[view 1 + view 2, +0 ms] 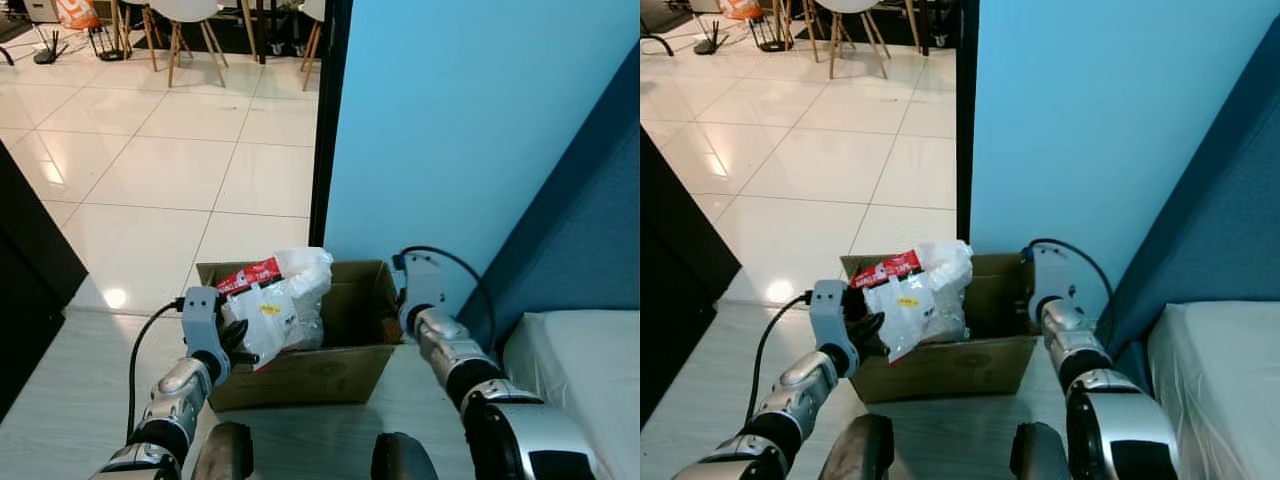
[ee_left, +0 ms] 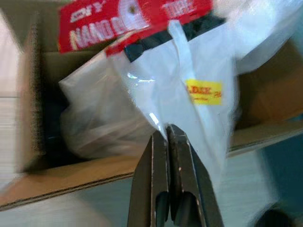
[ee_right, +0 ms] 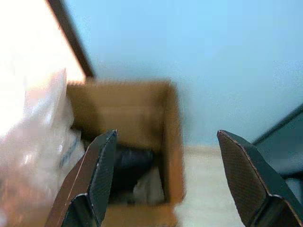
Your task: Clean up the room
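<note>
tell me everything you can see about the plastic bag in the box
The bag is thin, crinkled, whitish see-through plastic with a small yellow label and a red printed card at its top. It sits at the left end of the open cardboard box, bulging above the rim and draping over the front wall. The left pincer is shut on a fold of it. What it holds cannot be made out.

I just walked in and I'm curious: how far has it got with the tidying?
Done: some dark items already lie in the cardboard box. In hand: the left gripper is shut on a clear plastic bag with a red label, holding it over the box, not yet let go. The right gripper hangs open at the box's other side. Left: releasing the bag.
</note>
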Controlling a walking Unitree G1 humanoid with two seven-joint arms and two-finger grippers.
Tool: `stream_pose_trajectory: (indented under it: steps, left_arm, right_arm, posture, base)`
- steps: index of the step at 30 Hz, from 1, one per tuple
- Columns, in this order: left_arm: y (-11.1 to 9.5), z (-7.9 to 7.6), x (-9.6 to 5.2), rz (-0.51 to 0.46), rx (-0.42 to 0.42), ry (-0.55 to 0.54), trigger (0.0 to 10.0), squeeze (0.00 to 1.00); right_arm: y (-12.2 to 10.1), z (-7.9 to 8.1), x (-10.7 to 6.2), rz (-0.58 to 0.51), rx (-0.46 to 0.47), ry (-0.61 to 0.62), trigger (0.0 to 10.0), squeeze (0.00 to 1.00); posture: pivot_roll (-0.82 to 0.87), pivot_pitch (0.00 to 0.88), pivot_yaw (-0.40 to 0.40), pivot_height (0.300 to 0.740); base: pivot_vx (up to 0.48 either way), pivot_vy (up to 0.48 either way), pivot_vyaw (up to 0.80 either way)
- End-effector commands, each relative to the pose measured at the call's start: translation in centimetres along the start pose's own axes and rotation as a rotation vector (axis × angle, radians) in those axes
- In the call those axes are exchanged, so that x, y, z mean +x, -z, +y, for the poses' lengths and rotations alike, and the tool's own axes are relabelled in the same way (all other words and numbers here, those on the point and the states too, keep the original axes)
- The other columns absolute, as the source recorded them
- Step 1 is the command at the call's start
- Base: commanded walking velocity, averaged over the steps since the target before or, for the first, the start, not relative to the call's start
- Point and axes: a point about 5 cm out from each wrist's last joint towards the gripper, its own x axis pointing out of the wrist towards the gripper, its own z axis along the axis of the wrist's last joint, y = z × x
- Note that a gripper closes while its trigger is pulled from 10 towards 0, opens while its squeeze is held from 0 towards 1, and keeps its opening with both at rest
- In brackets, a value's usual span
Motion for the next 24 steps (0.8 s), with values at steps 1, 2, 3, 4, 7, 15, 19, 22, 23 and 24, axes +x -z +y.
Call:
stream_pose_trajectory:
  steps: [1,2,3,4,7,15,19,22,23,24]
  left_arm:
    - [0.5,0.6,-0.3,0.039,0.06,-0.038,10.0,0.0]
    - [0.5,0.6,-0.3,0.039,0.06,-0.038,10.0,0.0]
    - [0.6,1.5,-0.3,0.072,0.161,-0.178,10.0,0.0]
    - [0.6,1.5,-0.3,0.072,0.161,-0.178,10.0,0.0]
    - [0.1,2.1,-0.3,0.061,0.177,-0.272,10.0,0.0]
    - [-2.0,4.5,-0.6,-0.052,-0.107,-0.465,10.0,0.0]
    - [-0.9,4.9,-1.0,-0.011,-0.183,-0.497,10.0,0.0]
    - [-0.6,4.9,-1.1,0.001,-0.197,-0.499,10.0,0.0]
    - [0.0,4.8,-1.2,0.022,-0.239,-0.491,10.0,0.0]
    - [0.7,4.3,-1.1,0.045,-0.28,-0.461,10.0,0.0]
  right_arm:
    - [-1.5,-0.7,0.1,-0.062,0.025,0.013,10.0,0.0]
    - [-1.5,-0.7,0.1,-0.062,0.025,0.013,10.0,0.0]
    - [-3.3,-2.1,-0.1,-0.148,0.021,0.022,10.0,0.0]
    - [-3.3,-2.1,-0.1,-0.148,0.021,0.022,10.0,0.0]
    - [-4.3,-2.7,-0.3,-0.194,0.014,0.015,10.0,0.0]
    - [-3.4,-0.5,-0.7,-0.213,0.004,-0.082,10.0,0.0]
    - [-2.9,0.7,-0.9,-0.209,0.014,-0.121,10.0,0.0]
    - [-2.9,0.8,-1.0,-0.208,0.015,-0.127,10.0,0.0]
    - [-2.9,1.0,-1.0,-0.209,0.015,-0.133,10.0,0.0]
    - [-3.0,1.0,-1.1,-0.21,0.011,-0.138,10.0,0.0]
  posture:
    - [0.1,0.158,-0.046,0.596]
    - [0.1,0.158,-0.046,0.596]
    - [0.05,0.159,-0.06,0.596]
    - [0.05,0.159,-0.06,0.596]
    - [0.04,0.158,-0.067,0.596]
    - [0.0,0.147,-0.082,0.596]
    - [-0.01,0.145,-0.088,0.596]
    - [-0.01,0.143,-0.091,0.596]
    - [-0.01,0.141,-0.093,0.596]
    - [-0.01,0.141,-0.093,0.596]
  base:
    - [0.0,0.0,0.0]
    - [0.0,0.0,0.0]
    - [0.0,0.0,0.0]
    - [0.0,0.0,0.0]
    - [0.0,0.0,0.0]
    - [0.0,0.0,0.0]
    - [0.0,0.0,0.0]
    - [0.0,0.0,0.0]
    - [0.0,0.0,0.0]
    - [0.0,0.0,0.0]
